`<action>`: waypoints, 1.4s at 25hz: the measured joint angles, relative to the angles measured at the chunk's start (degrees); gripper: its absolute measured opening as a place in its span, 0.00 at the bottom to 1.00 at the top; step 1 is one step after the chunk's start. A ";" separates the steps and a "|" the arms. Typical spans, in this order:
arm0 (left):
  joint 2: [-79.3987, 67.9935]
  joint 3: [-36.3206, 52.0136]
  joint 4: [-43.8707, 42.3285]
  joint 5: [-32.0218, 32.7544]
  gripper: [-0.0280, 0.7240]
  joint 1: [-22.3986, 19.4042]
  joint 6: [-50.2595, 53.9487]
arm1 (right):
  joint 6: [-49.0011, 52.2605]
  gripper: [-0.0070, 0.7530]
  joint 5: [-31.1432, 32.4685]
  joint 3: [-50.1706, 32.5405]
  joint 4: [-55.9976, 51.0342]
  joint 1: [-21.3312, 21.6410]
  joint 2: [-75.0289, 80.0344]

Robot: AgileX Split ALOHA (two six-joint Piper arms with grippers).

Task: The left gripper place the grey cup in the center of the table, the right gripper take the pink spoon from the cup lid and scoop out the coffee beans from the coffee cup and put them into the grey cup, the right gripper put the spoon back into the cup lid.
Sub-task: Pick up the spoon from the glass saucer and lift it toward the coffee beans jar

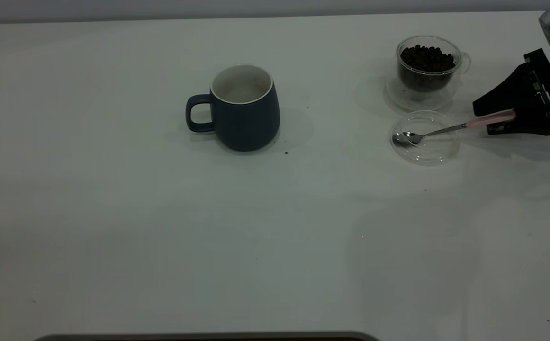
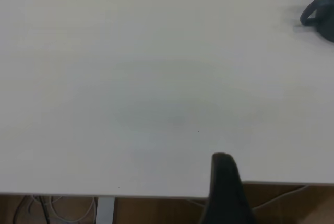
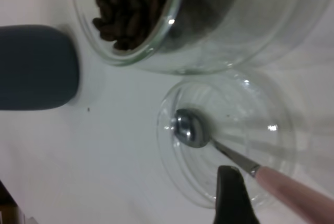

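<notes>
The grey cup (image 1: 245,108) stands upright near the middle of the table (image 1: 113,227), toward the far side, its handle pointing left and its white inside showing no beans. I judge the placing step done. The left gripper (image 2: 225,187) is out of the exterior view; its wrist view shows only one dark finger over the table's edge, the cup small and well away, so I cannot tell how its jaws stand.

To the right, well apart from the cup, the lid (image 1: 425,137) lies flat, and just beyond it on the far side stands the coffee cup (image 1: 427,66), heaped with beans (image 1: 426,58). The spoon (image 1: 445,129) has its bowl resting in the lid and its stem running out over the rim to the right, the pink end reaching the right gripper (image 1: 502,121) at the right edge. The black fingers sit above and below the pink handle, but they are open and have not pinched it yet.

The step in hand seems to be taking the spoon. Next, as I judge it, the jaws must hold the thin handle firmly, lift the bowl clear of the lid's rim without dragging the light lid, then swing it to the far side and dip into the beans.
</notes>
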State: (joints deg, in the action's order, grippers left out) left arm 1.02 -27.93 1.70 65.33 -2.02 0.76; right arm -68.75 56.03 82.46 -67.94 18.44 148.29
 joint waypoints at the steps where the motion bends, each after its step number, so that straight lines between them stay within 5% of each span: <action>1: 0.00 0.00 0.00 0.00 0.79 0.00 0.15 | 0.00 0.67 0.26 0.00 0.00 -0.18 0.00; 13: 0.00 0.00 0.00 0.00 0.79 0.00 0.15 | -0.21 0.59 0.57 0.00 1.01 -1.96 0.00; 22: 0.00 0.00 0.00 0.00 0.79 0.00 0.10 | -0.77 0.14 3.73 0.07 2.03 -1.96 0.00; 35: 0.00 0.00 0.00 0.00 0.79 0.00 0.10 | -1.78 0.14 3.94 0.13 4.72 -0.06 -1.53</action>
State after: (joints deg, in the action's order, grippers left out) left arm 1.02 -27.93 1.70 65.33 -2.02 0.85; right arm -70.53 59.96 82.59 -63.22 18.39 146.76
